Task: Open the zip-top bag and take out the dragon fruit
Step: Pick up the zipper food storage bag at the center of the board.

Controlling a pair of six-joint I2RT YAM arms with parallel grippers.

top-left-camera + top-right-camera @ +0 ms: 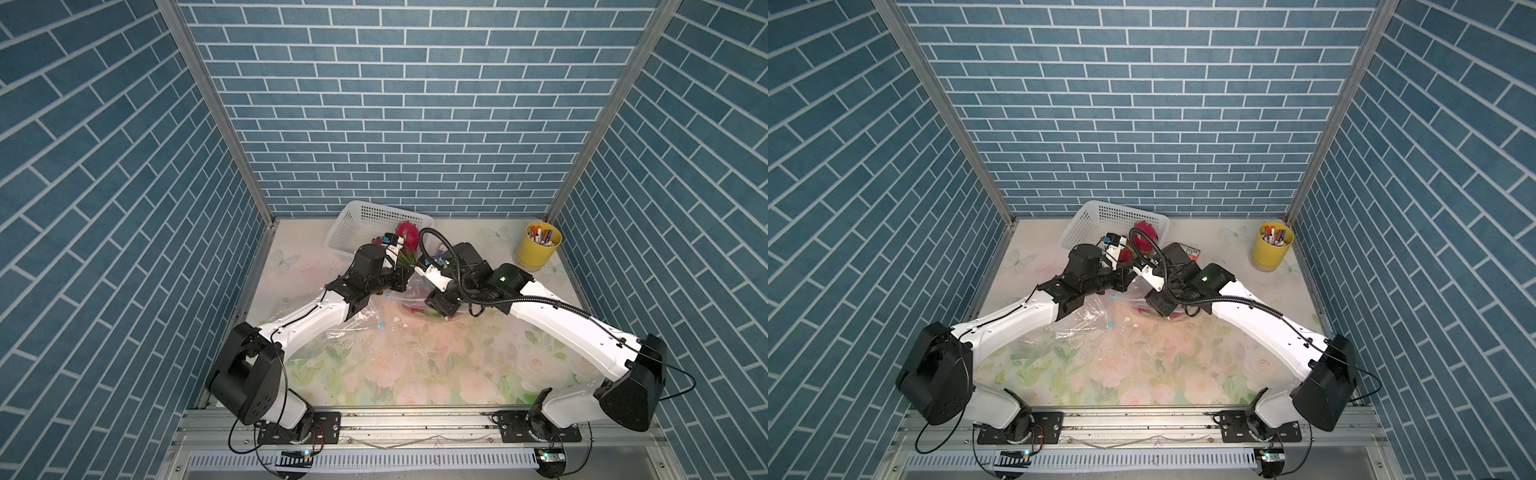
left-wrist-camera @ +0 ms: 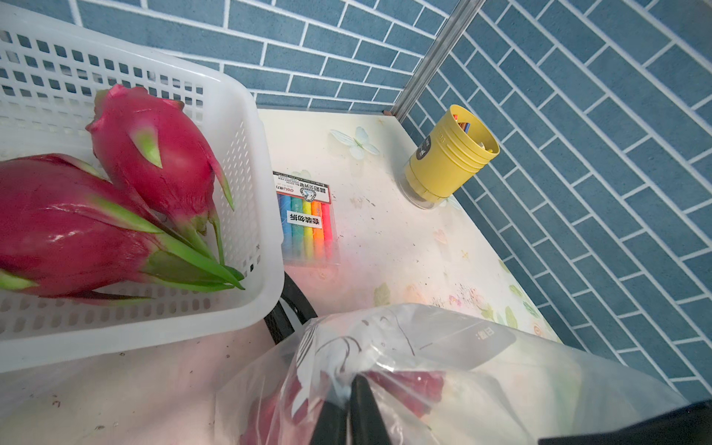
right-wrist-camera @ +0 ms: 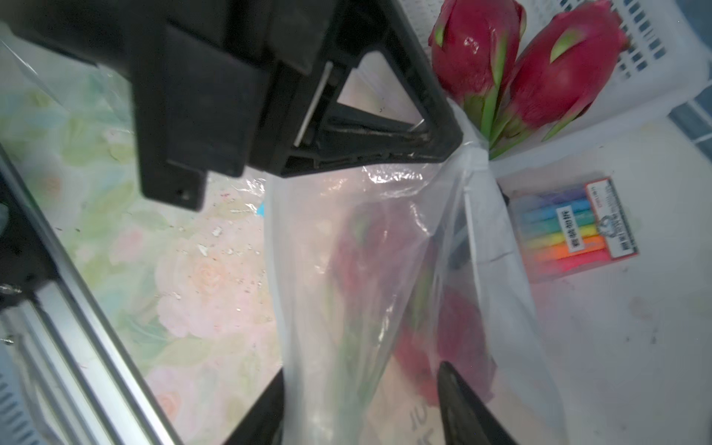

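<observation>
Beside the basket, left hand pinches the zip-top bag (dragon fruit inside); right hand straddles it, grip unclear

A white basket sits far, just left of centre, on the floral table. A yellow cup of pens stands in the far right corner. A highlighter pack lies flat just right of the basket. Blue brick walls surround the table.

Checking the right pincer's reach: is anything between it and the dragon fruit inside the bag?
Yes, the clear film of the zip-top bag. In the right wrist view the dragon fruit shows only blurred through it, with the right pincer, jaws apart, seemingly outside the plastic. The left pincer is shut on that film.
</observation>
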